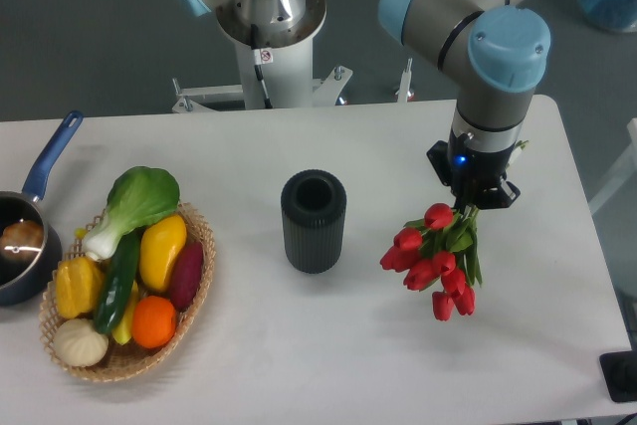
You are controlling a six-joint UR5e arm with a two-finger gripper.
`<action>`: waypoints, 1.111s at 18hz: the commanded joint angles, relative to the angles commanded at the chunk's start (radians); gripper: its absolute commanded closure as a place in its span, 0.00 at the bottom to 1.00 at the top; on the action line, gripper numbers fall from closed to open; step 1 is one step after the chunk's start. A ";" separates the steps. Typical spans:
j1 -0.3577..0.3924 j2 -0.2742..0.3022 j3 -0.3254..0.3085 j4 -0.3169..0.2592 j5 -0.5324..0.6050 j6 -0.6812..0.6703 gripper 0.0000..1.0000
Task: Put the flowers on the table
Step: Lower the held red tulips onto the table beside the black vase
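Note:
The flowers [430, 261], a bunch of red tulip buds with green stems and leaves, hang head-down to the lower left from my gripper [472, 202]. The gripper is shut on the stem end, at the right side of the white table [328, 345]. I cannot tell whether the lowest buds touch the tabletop or hang just above it. The fingertips are hidden by the gripper body and the leaves.
A dark ribbed cylindrical vase [314, 221] stands upright at the table's middle, left of the flowers. A wicker basket [194, 291] of toy fruit and vegetables sits at the front left. A blue-handled pan [25, 236] is at the left edge. The table's right edge is near the gripper.

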 joint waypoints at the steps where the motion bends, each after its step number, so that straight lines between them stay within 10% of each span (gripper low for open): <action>1: 0.000 0.000 0.000 0.000 0.000 0.000 1.00; 20: -0.064 -0.110 -0.038 0.083 0.003 -0.077 1.00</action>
